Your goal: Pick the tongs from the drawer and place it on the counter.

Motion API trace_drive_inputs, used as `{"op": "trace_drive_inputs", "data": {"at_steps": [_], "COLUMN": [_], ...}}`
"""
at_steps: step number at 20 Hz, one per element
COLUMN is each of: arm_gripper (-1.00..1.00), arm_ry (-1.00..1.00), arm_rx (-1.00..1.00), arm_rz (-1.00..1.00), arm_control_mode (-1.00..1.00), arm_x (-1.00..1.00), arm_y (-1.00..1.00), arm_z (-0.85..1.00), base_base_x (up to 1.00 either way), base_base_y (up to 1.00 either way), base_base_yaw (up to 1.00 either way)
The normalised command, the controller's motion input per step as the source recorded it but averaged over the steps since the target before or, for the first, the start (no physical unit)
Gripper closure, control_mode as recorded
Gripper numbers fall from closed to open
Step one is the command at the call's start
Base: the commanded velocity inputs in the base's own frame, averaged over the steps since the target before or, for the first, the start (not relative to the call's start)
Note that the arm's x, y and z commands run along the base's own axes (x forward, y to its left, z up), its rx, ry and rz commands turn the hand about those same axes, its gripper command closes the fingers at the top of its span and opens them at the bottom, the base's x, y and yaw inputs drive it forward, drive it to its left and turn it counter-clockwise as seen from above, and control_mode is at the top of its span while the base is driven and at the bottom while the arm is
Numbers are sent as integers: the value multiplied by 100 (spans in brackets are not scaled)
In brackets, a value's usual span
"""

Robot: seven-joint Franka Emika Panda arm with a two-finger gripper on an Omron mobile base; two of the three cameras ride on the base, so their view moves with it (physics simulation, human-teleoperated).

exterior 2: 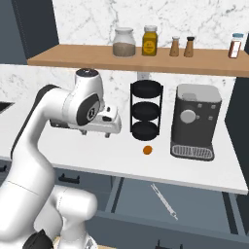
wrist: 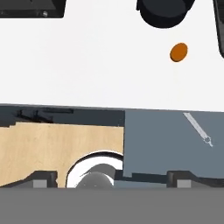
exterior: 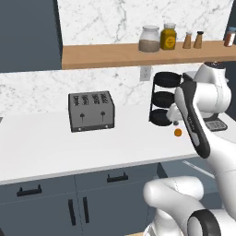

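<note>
Tongs (exterior 2: 163, 195) lay diagonal on floor of open drawer (exterior 2: 194, 202), below desk (exterior 2: 97, 151) front edge. End effector (exterior 2: 110, 127) hovered over desk; open/closed state couldn't tell. Tongs looked thin, stiff, light, prob. slippery; best pinched mid-shaft, across the narrow width.

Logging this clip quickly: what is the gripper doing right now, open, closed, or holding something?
Gripper: open and holding nothing, fingers spread wide; the tongs lie untouched in the open drawer.
</note>
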Motion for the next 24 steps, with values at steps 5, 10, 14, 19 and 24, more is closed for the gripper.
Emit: {"op": "trace_drive_inputs", "data": {"at_steps": [5, 10, 14, 19, 24], "arm_gripper": [-100, -100, -100, -100, -100], "arm_ry": [10, 21, 16, 11, 3], "arm_rx": [-3, -5, 0, 0, 0], "arm_rz": [-2, -7, -6, -3, -4], "arm_control_mode": [-100, -100, -100, -100, -100], "arm_x": [-33, -47, -47, -37, -23], "arm_y": [-38, -56, -70, -65, -45], "arm_z": [-30, -39, -32, -19, -26], "base_base_x": [0, 0, 0, 0, 0], "base_base_y": [0, 0, 0, 0, 0], "base_base_yaw": [0, 0, 0, 0, 0]}}
